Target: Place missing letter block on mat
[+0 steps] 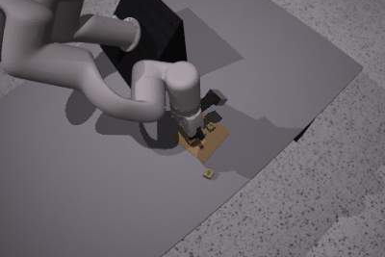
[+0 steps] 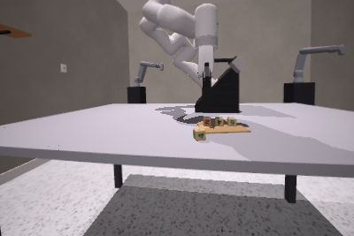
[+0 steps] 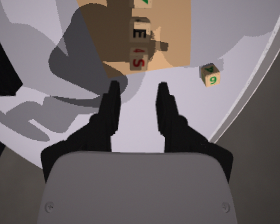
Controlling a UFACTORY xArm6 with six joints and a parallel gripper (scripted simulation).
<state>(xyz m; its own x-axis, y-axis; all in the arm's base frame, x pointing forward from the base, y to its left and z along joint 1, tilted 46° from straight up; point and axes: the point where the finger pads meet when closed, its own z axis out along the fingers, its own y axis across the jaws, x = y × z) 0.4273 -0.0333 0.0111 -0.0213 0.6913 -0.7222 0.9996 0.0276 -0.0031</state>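
Note:
Three lettered blocks lie in a row on the tan mat [image 3: 175,16] [image 1: 219,138] [image 2: 239,130]: the Y block [image 1: 211,127] [image 2: 231,121], the E block [image 3: 140,32] [image 2: 219,121] and the S block [image 3: 139,60] [image 2: 207,122]. In the wrist view they read Y, E, S from top to bottom, close together. My gripper [image 3: 138,92] [image 1: 197,136] [image 2: 206,80] is open and empty. It hangs well above the mat, over the S end of the row. In the top view my arm hides the E and S blocks.
A fourth block [image 3: 211,75] [image 1: 208,173] [image 2: 200,134] with a green mark lies on the table off the mat, near the table's edge. A black box [image 1: 149,40] [image 2: 221,92] stands behind the mat by my base.

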